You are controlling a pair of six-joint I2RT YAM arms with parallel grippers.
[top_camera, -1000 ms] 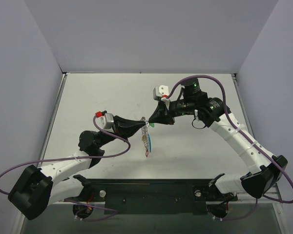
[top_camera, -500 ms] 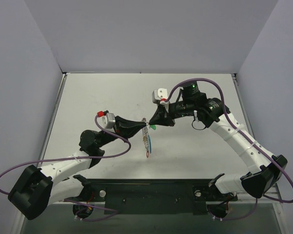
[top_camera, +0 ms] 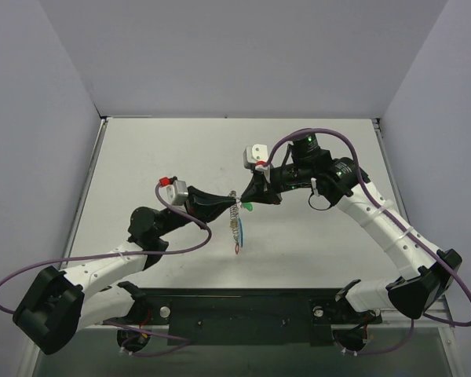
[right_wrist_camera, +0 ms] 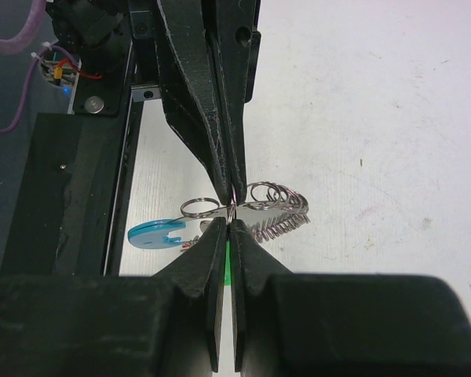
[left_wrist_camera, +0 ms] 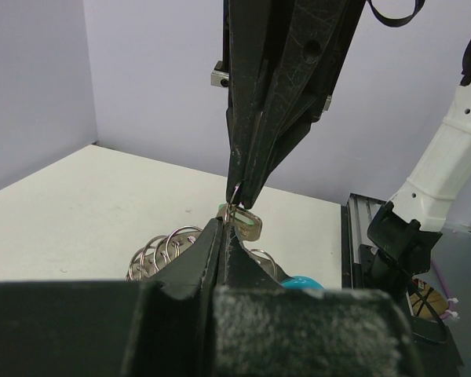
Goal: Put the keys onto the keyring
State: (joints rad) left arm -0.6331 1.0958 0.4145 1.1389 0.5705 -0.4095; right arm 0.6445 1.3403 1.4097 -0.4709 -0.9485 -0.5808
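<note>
Keyring [top_camera: 235,223] held above counter [top_camera: 165,149], pinched at top by clenched left fingers [top_camera: 216,203], coil dangling. Green key [top_camera: 247,206] clamped in right fingers [top_camera: 257,191], tip-to-tip with left (junction tiny, detail unclear). Threading judged in hand; next, key's hole must be eased onto wire end.

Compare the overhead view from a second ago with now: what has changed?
The left pincer edged slightly rightward; the green key at the right pincer shifted a little toward the near edge. Both pincers stayed shut, tips meeting at the hanging keyring; nothing was released.
</note>
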